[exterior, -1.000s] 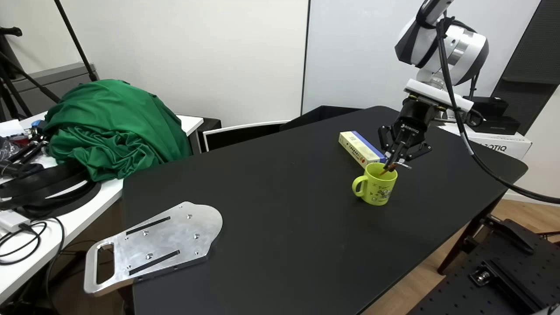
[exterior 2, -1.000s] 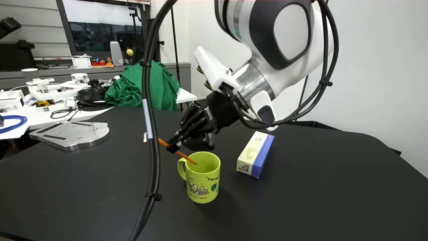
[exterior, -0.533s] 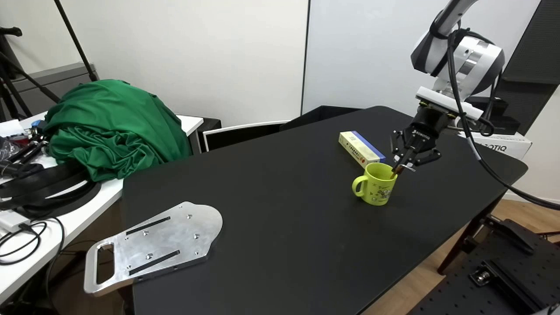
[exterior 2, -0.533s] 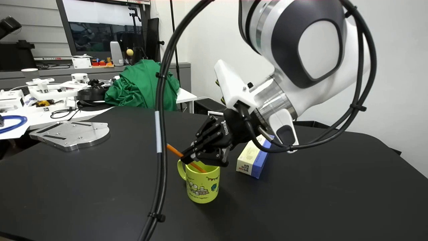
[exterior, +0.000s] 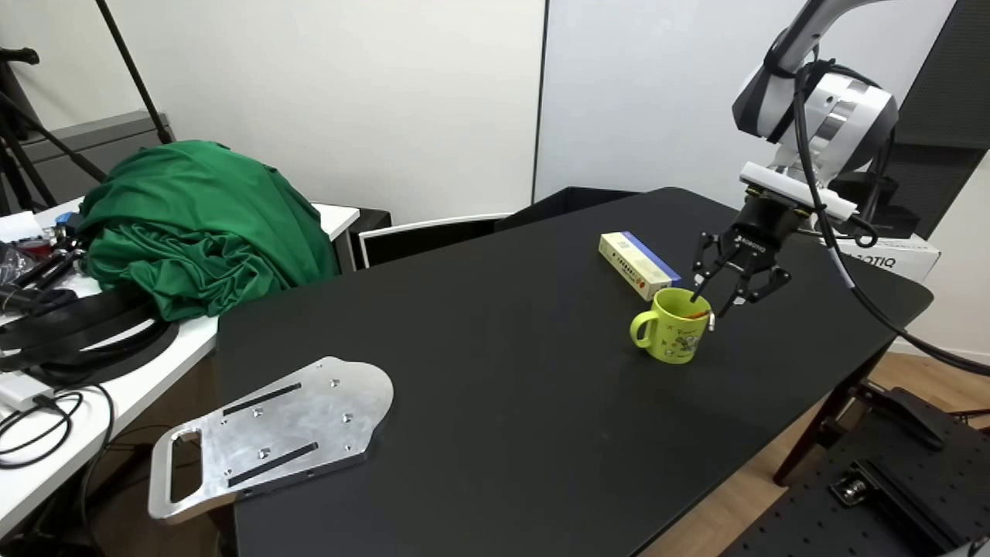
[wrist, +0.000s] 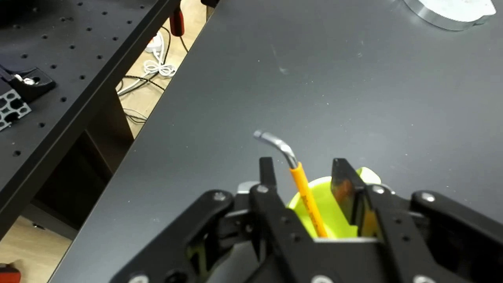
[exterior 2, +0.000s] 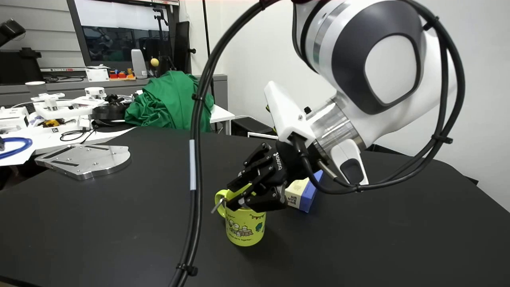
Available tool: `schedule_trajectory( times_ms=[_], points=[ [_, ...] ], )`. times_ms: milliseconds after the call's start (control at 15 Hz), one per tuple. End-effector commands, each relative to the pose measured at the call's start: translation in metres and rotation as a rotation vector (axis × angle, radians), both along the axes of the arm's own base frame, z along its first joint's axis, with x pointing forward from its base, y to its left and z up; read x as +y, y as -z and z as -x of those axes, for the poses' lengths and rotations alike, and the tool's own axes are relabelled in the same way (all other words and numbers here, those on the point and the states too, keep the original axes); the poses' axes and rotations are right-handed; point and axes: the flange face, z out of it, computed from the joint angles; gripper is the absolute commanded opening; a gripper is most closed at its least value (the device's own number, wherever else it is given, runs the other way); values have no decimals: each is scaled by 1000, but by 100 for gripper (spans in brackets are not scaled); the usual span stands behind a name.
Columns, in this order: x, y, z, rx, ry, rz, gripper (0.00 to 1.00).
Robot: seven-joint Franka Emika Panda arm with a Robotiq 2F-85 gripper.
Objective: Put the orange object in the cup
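Low in the wrist view, the gripper (wrist: 303, 163) has its fingers (wrist: 268, 173) spread, the orange stick (wrist: 309, 200) slanting between them into the lime-green mug (wrist: 330, 210), its bent metal end (wrist: 279, 144) jutting past the rim. Because the tips seem to straddle that rim, a sideways pull could topple the mug or flick the stick out. Print on the mug and the blue-and-white box (exterior: 638, 264) beyond is barely legible, but ROBOTIQ shows on the gripper and "OTIQ" on a white carton (exterior: 889, 260) at the right of an exterior view.
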Motion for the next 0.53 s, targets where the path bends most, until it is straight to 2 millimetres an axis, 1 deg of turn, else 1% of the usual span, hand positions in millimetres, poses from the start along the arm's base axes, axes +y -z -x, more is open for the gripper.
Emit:
schedule_trajectory(
  times_ms=[0,133,200,267,333,467],
  points=[
    [6,-16,-13,-5,-3,6,73],
    [18,-34,-23,-47,-44,37,87],
    [27,-50,-31,-83,-87,116,93],
    [33,-63,-37,-104,-115,158,98],
    [44,-82,-45,-130,-149,203,100],
    [69,-118,-56,-177,-228,296,100]
  ],
)
